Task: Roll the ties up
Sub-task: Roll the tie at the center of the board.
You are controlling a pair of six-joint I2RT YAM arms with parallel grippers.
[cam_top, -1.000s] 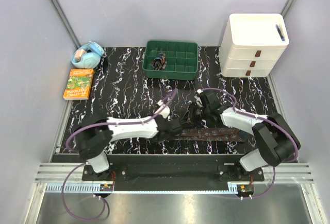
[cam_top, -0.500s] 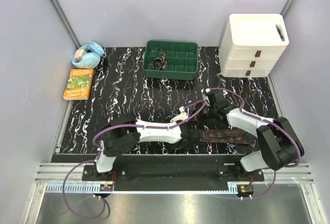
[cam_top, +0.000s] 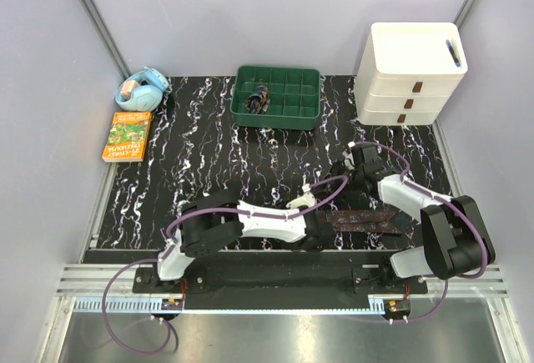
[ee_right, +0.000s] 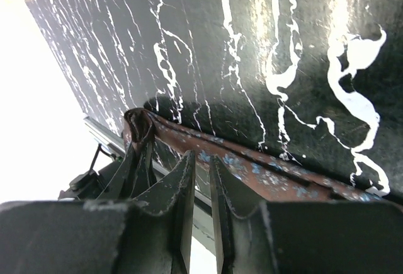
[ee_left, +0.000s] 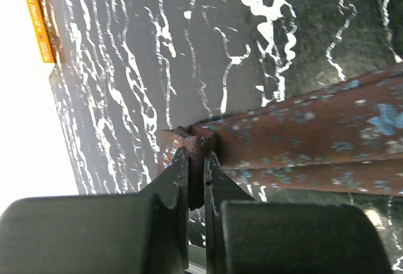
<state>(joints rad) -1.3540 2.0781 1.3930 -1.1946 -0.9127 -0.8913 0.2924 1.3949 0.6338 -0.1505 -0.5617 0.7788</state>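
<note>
Dark brown patterned cloth necktie (cam_top: 367, 219) lies flat by the near edge of the black marbled tabletop (cam_top: 209, 154). Left end effector (ee_left: 195, 160) is pinched tight on its folded-over end. Right end effector (ee_right: 201, 160) sits over the strip with its fingers nearly together, can't tell if it's gripping cloth.

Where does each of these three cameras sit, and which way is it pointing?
Top external: fixed above and behind, looking down on the table; left arm and right arm show whole, bases at the bottom.
Left wrist: rides the left arm, looking along the left gripper, which pinches the tie by its end.
Right wrist: rides the right arm, looking past the right gripper at the table.
Shared: both wrist views show the same tie.
</note>
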